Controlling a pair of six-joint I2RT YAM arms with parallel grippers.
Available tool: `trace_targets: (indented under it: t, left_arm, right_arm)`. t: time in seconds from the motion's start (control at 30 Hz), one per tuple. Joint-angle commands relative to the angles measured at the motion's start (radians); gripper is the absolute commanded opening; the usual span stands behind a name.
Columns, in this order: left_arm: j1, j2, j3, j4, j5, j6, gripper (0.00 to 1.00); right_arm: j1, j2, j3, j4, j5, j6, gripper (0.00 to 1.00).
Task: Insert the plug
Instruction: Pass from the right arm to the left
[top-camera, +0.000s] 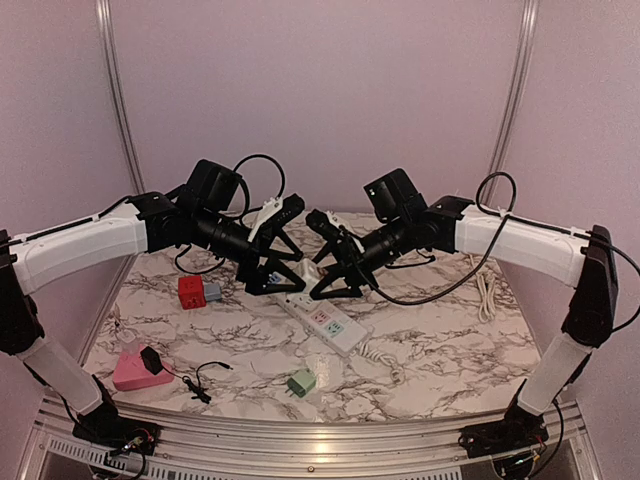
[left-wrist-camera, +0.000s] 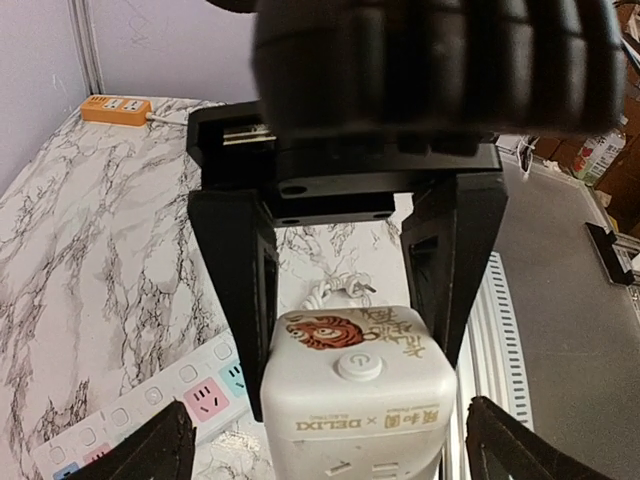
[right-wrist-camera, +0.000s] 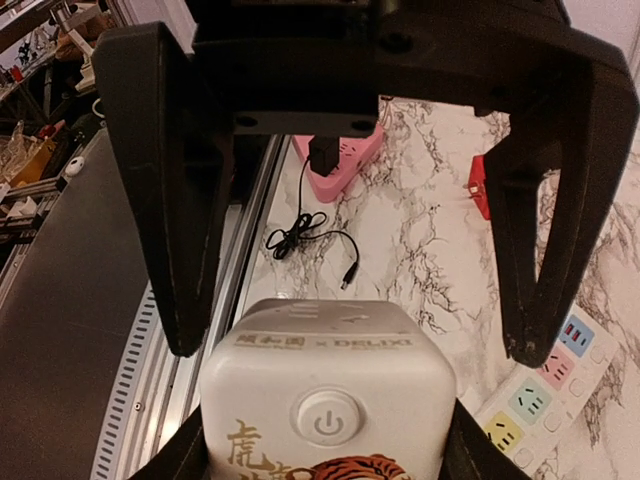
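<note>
A white cube socket block (right-wrist-camera: 325, 400) with a tiger print and a round power button hangs above the marble table between both grippers. My right gripper (right-wrist-camera: 325, 445) is shut on it, its fingers pressed against the cube's two sides. My left gripper (left-wrist-camera: 335, 440) stands open, with its fingertips (left-wrist-camera: 160, 445) wide of the cube (left-wrist-camera: 355, 390) and not touching it. Beyond the cube a coiled white cord ending in a plug (left-wrist-camera: 345, 290) lies on the table. In the top view both grippers meet above the white power strip (top-camera: 325, 320).
The power strip (left-wrist-camera: 190, 385) with coloured sockets lies below the cube. A red block (top-camera: 190, 290), a pink strip with a black adapter (top-camera: 135, 370), a loose black cable (top-camera: 205, 380) and a green plug (top-camera: 301, 382) sit nearer the front. An orange strip (left-wrist-camera: 117, 108) lies far back.
</note>
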Motion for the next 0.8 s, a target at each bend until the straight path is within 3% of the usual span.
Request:
trace_targets:
  t: [0.0,0.17,0.33,0.47,0.77]
  left_arm:
    - [-0.007,0.014,0.011,-0.025,-0.012,0.002,0.93]
    - [-0.008,0.026,0.018,-0.026,-0.001,-0.005,0.79]
    - [-0.013,0.025,0.011,-0.029,0.001,-0.006,0.82]
    - [-0.019,0.025,0.005,-0.029,0.002,-0.008,0.75]
    - [-0.024,0.029,0.002,-0.029,0.017,-0.009,0.26]
  right_arm:
    - [0.006,-0.077,-0.016,0.084,-0.045,0.035,0.13]
    - [0.006,-0.084,-0.032,0.101,-0.04,0.05,0.13]
    - [0.007,-0.085,-0.044,0.143,-0.05,0.088,0.13]
    - [0.009,-0.089,-0.045,0.166,-0.054,0.101,0.13]
    - [0.007,-0.09,-0.051,0.199,-0.041,0.139,0.14]
